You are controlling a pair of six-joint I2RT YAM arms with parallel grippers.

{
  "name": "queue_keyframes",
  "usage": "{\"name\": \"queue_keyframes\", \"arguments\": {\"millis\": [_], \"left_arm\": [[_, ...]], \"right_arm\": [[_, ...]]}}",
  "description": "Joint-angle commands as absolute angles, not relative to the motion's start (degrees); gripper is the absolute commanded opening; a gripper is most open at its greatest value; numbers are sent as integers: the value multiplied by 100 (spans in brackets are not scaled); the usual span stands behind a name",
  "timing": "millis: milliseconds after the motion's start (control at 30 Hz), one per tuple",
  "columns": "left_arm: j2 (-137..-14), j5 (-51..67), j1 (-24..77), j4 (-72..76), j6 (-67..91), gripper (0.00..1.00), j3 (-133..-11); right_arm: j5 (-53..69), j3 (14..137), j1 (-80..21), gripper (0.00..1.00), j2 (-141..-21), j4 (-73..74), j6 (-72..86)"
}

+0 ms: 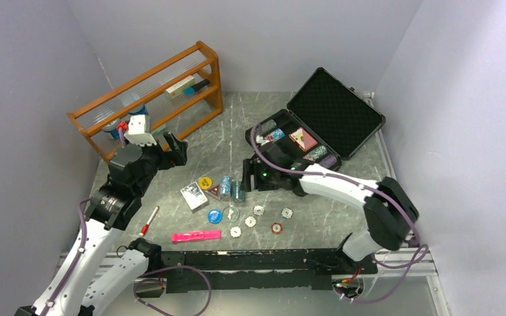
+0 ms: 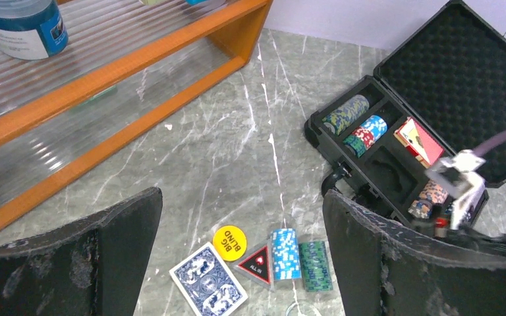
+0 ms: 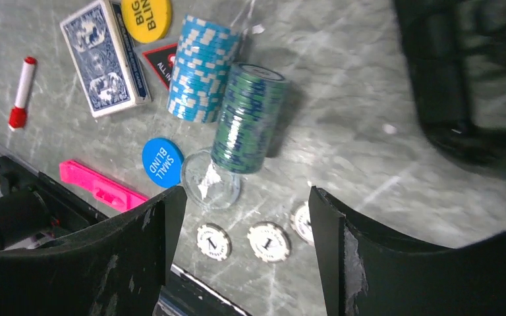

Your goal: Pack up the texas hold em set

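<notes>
Right arm's stretched leftward across the middle of the surface (image 1: 230, 118). The right claw (image 1: 249, 178) is down low, fingers apart, nothing in it, just beside the green chip stack (image 3: 247, 118) and blue chip stack (image 3: 201, 69). Left arm's folded up high by the wooden rack (image 1: 148, 99) in the far-left corner, and the left claw (image 2: 240, 217) is spread wide and empty. The case (image 1: 339, 105) lies open at the far-right corner with chips and cards in its slots. There's bare room between rack and case.

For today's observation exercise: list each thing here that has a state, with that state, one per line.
case, open, lid raised
blue chip stack, on its side, outside case
green chip stack, on its side, outside case
blue card deck, flat, outside case
left end effector, open, empty
right end effector, open, empty
</notes>
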State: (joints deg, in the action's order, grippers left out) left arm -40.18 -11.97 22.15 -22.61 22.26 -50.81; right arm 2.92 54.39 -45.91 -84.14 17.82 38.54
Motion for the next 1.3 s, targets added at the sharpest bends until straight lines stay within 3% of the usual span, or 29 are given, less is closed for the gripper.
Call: {"name": "queue_keyframes", "arguments": {"millis": [0,267,667,867,1000,1267], "left_arm": [[-3884,-1378,2196,-2446,2300,97,-5106],[-3800,-1414,2197,-2398,2204,97,-4980],[-3715,-1555,2197,-2512,2192,97,-4924],[-3702,-1543,2197,-2463,2209,97,-4869],[-3762,-1563,2197,-2493,2156,97,-4962],[-3648,-1595,2203,-2496,2109,97,-4986]], "right_arm": [[476,6029,-4913,74,-9162,1626,3786],[100,6740,-5145,72,-10272,1941,3870],[-857,6872,-5142,50,-10685,2203,4289],[-871,6933,-5092,39,-10649,1962,4075],[-876,6961,-5032,26,-10490,1878,3955],[-633,6509,-4706,24,-9255,839,4223]]}}
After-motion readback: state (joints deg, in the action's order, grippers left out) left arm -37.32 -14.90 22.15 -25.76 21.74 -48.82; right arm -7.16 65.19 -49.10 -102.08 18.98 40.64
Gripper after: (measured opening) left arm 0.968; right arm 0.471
